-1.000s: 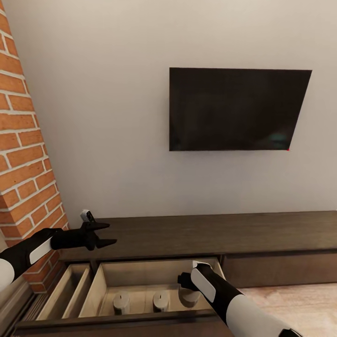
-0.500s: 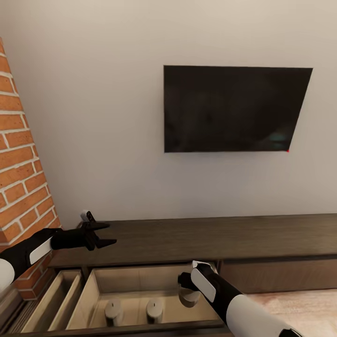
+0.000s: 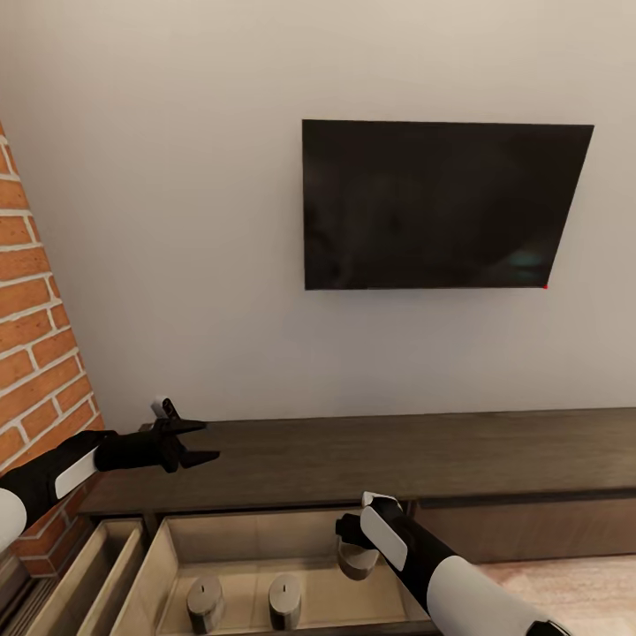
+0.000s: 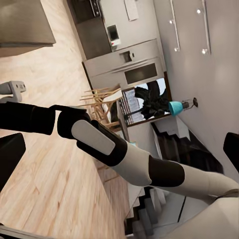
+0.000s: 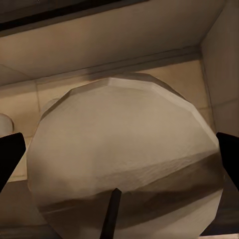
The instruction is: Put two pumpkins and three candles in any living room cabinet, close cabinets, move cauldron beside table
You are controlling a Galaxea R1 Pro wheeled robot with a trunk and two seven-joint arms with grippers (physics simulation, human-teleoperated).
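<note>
Compared with the frame one second earlier, the whole head view has shifted: the brick column (image 3: 35, 353) takes less of the picture's left side and the wall-mounted television (image 3: 442, 205) sits slightly further left, which is a move of the camera; both arms keep the same places in the picture. The cabinet (image 3: 371, 455) runs along the wall below the television, its dark-brown top bare. An open compartment with a pale beige interior lies at the cabinet's left end. Two candles (image 3: 205, 603) (image 3: 284, 601) stand upright side by side on that compartment's floor, near its front edge and apart from each other. A third candle (image 3: 356, 558) is held by the right gripper (image 3: 352, 535), over the right part of the compartment. From the right wrist camera this candle (image 5: 124, 164) lies between the two dark fingertips (image 5: 10, 154), which stand wide apart at either side. The left gripper (image 3: 205, 442) hovers above the left end of the cabinet top, its jaws spread and holding nothing. In the left wrist view the right arm (image 4: 114, 149) crosses above a pale wooden floor (image 4: 45, 169).
</note>
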